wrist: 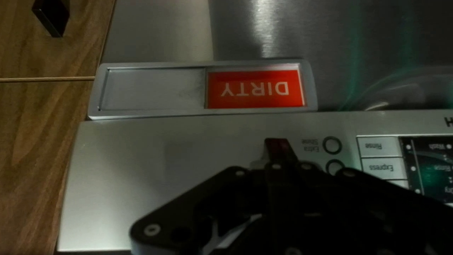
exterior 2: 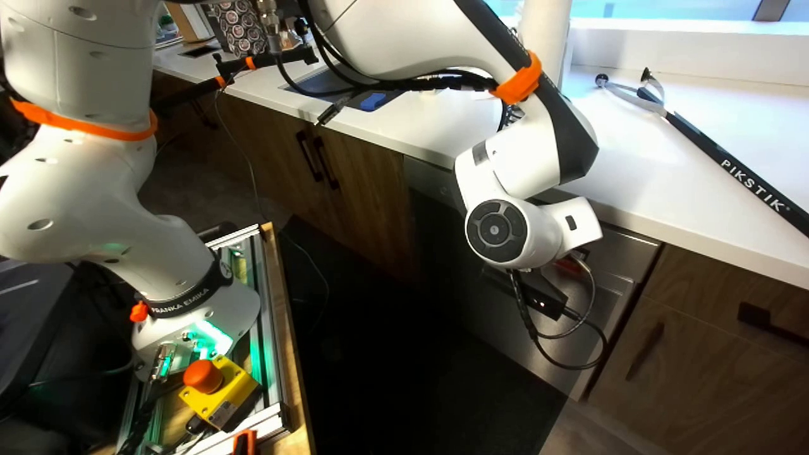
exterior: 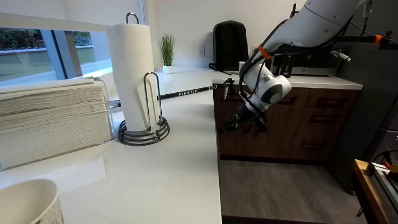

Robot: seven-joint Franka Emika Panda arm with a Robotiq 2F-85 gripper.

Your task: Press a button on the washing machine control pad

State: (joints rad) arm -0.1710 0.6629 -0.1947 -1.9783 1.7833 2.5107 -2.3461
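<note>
Bordering the panel [wrist: 141,170] in the wrist view, a sign [wrist: 203,88] and a cabinet [wrist: 35,152] are seen, while the round buttons [wrist: 332,145], the lower one partly hidden by the gripper [wrist: 279,147], are placed just right of its fingertips, which are held together.

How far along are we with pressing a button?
Looks done: black claw shut, at the silver metal control panel. In hand: apparently aiming; its fingertips show beside two round, dark-ringed buttons. Left: probably the press; the fingertips aren't on any button in view.
</note>
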